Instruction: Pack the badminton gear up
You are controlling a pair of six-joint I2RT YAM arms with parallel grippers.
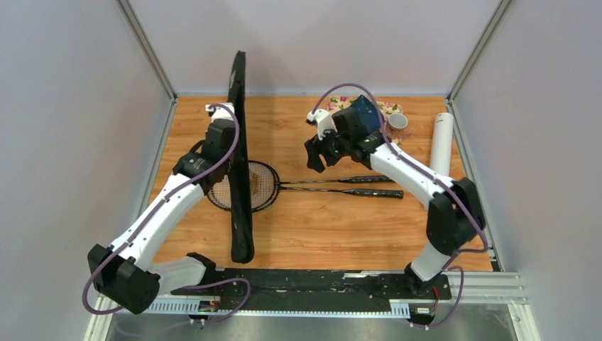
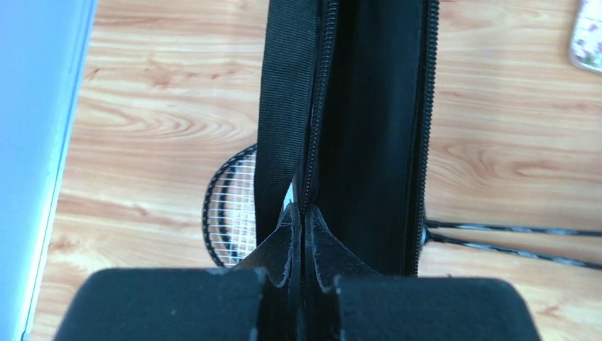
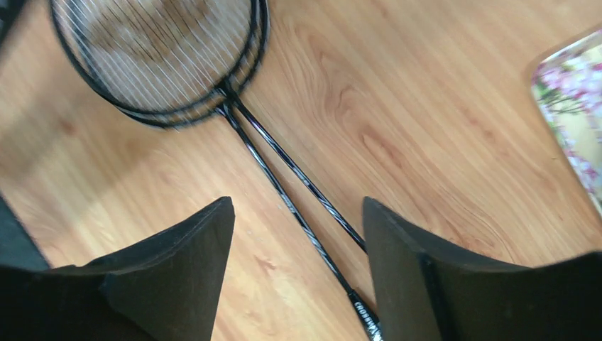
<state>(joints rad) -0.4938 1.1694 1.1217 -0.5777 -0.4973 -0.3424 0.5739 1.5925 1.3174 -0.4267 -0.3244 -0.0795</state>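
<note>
- Racket cover (image 1: 239,163), count one; long, black, standing on its long edge, running from the near side of the table (image 1: 319,227) toward the back wall; zip teeth visible along two edges in the left wrist view; crossing in front of the racket heads in the top view.
- Rackets (image 1: 334,183), count two; thin, black, lying flat on the wood side by side; round strung heads overlapped under the cover, handles pointing toward the right arm; shafts close together, nearly parallel.
- Tube (image 1: 441,142), count one; white, cylindrical, lying along the right edge of the table, well apart from the rackets.
- Left gripper (image 2: 304,222), count one; clenched on the zip edge of the racket cover, fingertips pressed together around the fabric.
- Right gripper (image 3: 298,213), count one; released, jaws wide, grasping nothing; poised above the two racket shafts, not touching them.
- Floral tray (image 1: 389,109), count one; back right, mostly hidden behind the right wrist; dark blue shape there, possibly a cloth, hard to tell.
- Small cup (image 1: 397,121), count one; on the tray at its right edge, near the tube's far end.
</note>
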